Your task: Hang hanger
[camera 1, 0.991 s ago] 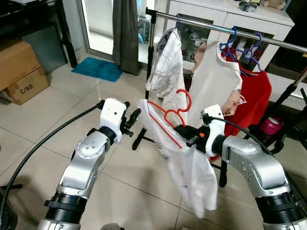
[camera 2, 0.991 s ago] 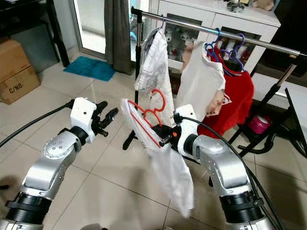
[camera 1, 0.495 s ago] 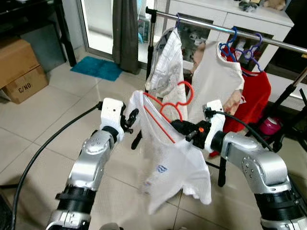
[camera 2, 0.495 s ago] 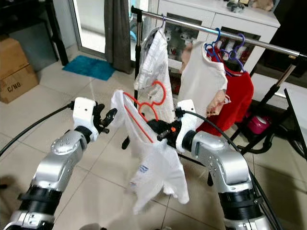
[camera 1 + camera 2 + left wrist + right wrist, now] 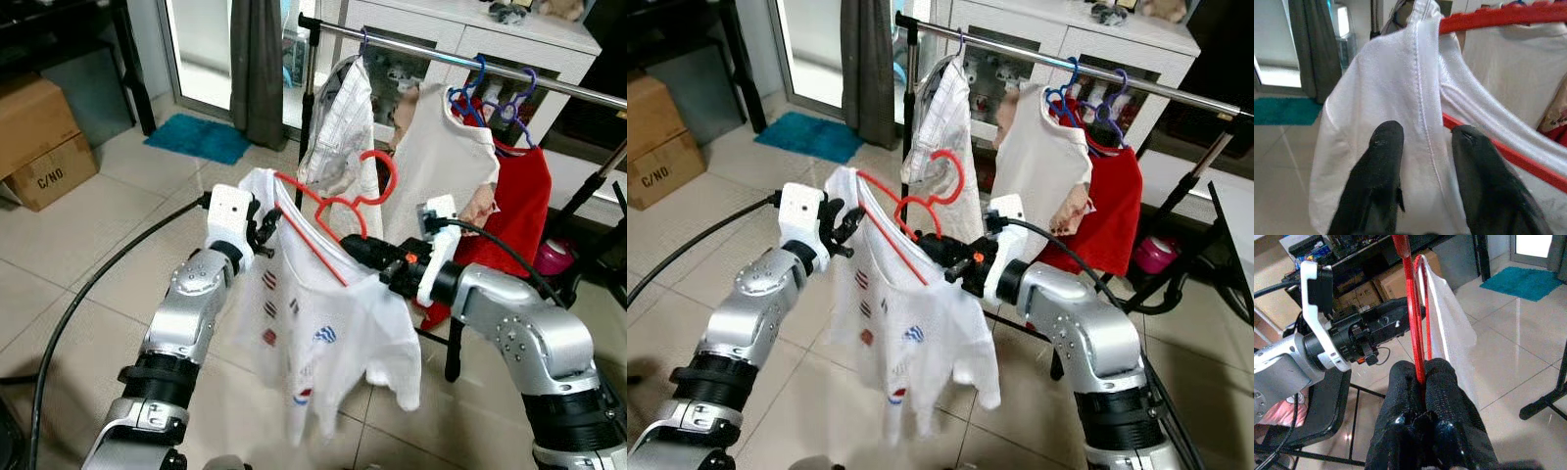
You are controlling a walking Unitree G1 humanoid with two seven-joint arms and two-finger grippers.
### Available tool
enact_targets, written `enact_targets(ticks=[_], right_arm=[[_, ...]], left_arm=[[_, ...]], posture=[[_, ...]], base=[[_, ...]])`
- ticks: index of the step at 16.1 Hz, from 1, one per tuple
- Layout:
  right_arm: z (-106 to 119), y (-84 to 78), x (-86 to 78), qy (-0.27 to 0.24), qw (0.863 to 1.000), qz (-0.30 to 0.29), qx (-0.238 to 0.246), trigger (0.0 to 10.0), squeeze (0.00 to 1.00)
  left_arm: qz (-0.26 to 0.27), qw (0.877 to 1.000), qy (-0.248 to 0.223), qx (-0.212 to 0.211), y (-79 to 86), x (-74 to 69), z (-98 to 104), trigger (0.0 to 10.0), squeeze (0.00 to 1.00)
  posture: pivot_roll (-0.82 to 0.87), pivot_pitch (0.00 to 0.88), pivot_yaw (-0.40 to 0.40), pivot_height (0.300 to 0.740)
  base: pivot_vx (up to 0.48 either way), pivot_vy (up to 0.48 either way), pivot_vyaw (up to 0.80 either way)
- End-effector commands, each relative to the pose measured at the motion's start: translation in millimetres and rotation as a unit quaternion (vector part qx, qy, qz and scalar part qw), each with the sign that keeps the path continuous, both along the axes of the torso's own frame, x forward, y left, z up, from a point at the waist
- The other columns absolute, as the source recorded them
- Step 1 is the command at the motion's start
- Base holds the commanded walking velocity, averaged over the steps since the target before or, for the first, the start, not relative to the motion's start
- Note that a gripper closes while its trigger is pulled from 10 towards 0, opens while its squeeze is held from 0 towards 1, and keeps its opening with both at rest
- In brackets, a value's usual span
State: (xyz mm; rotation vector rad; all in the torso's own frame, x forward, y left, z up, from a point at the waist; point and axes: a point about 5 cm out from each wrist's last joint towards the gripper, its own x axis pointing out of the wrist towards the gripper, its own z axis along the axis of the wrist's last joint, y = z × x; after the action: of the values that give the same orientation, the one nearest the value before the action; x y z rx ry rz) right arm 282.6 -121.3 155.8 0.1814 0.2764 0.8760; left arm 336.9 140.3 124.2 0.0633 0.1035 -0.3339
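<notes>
Two end effectors share this: my right end effector [image 5: 1422, 377] pinches the stiff, light red hanger [image 5: 338, 211], my left end effector [image 5: 1422, 139] stands open against the soft, floppy white T-shirt [image 5: 313, 323].

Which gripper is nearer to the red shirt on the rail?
Right. The right gripper, shut on the red hanger, sits just in front of the red shirt. The left gripper is at the white shirt's far shoulder, farther from it.
</notes>
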Motion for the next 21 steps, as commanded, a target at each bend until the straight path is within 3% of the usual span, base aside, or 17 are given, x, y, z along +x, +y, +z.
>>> enact_targets(ticks=[1, 4, 11, 18, 21], right_arm=[[6.4, -3.2, -2.6, -0.009, 1.000, 0.002, 0.017, 0.0, 0.00], [6.2, -4.1, -4.2, -0.008, 1.000, 0.003, 0.020, 0.0, 0.00], [6.3, -5.6, -3.8, -0.007, 1.000, -0.001, 0.018, 0.0, 0.00], [6.7, -4.9, -2.8, -0.006, 1.000, 0.000, 0.019, 0.0, 0.00], [-3.9, -11.8, 1.2, 0.013, 0.999, -0.031, -0.023, 0.0, 0.00]], left_arm=[[-0.006, 1.000, -0.007, 0.008, -0.4, 4.4, 4.6, 1.6, 0.00], [-0.008, 0.999, -0.028, 0.018, -0.4, 7.7, 9.7, 0.0, 0.00], [-0.019, 0.999, -0.027, 0.021, -6.6, 6.7, 6.4, 0.0, 0.00], [-0.008, 0.999, -0.036, 0.016, -1.1, 9.1, 8.6, 0.0, 0.00], [-0.015, 0.997, -0.075, -0.009, -0.9, 7.1, 20.9, 0.0, 0.00]], posture=[[0.01, 0.000, -0.093, 0.740], [0.01, 0.000, -0.092, 0.740], [0.00, 0.000, -0.096, 0.740], [0.00, 0.000, -0.097, 0.740], [0.00, 0.000, -0.098, 0.740]], base=[[0.000, 0.000, 0.00], [0.000, 0.000, 0.00], [0.000, 0.000, 0.00], [0.000, 0.000, 0.00], [0.000, 0.000, 0.00]])
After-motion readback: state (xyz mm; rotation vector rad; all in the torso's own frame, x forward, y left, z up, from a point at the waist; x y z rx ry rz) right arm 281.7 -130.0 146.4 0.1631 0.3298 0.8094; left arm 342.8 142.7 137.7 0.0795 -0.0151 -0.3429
